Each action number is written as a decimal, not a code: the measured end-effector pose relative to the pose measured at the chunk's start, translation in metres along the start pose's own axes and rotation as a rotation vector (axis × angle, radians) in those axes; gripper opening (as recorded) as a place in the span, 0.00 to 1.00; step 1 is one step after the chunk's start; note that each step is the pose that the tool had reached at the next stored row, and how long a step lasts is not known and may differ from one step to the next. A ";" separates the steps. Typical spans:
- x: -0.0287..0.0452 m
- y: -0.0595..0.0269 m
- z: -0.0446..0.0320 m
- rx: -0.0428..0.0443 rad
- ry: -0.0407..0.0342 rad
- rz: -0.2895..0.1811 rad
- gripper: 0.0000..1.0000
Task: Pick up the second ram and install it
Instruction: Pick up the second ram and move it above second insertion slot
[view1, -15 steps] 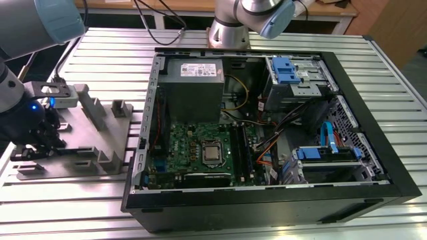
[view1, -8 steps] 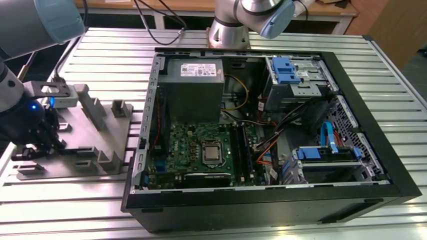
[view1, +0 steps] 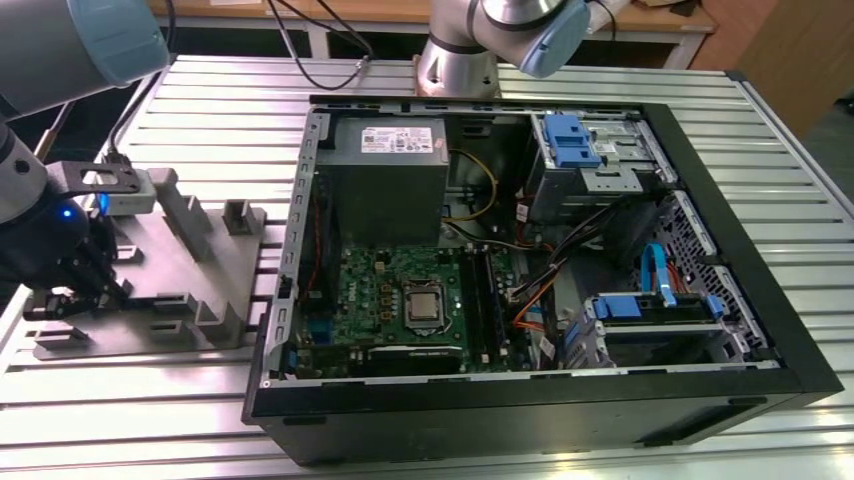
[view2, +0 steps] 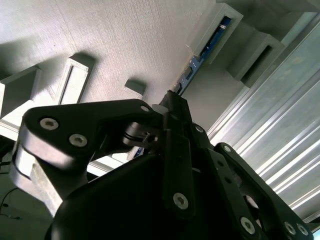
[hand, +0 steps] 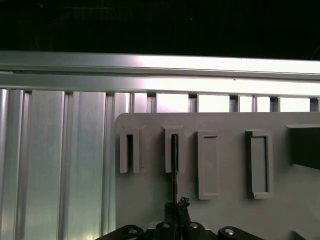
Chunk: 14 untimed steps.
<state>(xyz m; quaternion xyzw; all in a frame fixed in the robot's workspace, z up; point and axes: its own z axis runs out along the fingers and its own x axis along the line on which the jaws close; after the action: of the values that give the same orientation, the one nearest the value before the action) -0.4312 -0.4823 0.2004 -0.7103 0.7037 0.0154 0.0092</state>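
Exterior view: black two-finger gripper (view1: 67, 295) sits low over the grey plastic fixture tray (view1: 174, 255). Second wrist view: gripper (view2: 172, 100) is clamped on the end of the second ram (view2: 202, 52), a thin blue-green memory stick standing in a tray slot. First wrist view: second ram (hand: 174, 160) is seen edge-on. It is probably light, stiff and fragile, so it is best pinched on the flat faces near the end.

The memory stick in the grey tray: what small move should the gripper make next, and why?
Probably a short straight lift. The gripper looks shut on the second ram, whose end sits in a slot of the grey fixture tray; a sideways pull might jam it.
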 end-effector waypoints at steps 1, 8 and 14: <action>0.0000 0.0000 0.0000 0.0000 -0.0001 0.000 0.20; 0.0000 0.0000 0.0000 0.0000 -0.0013 0.000 0.12; 0.0000 0.0000 0.0000 0.0001 -0.0024 0.000 0.11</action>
<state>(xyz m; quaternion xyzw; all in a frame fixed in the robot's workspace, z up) -0.4312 -0.4823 0.2004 -0.7103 0.7037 0.0162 0.0101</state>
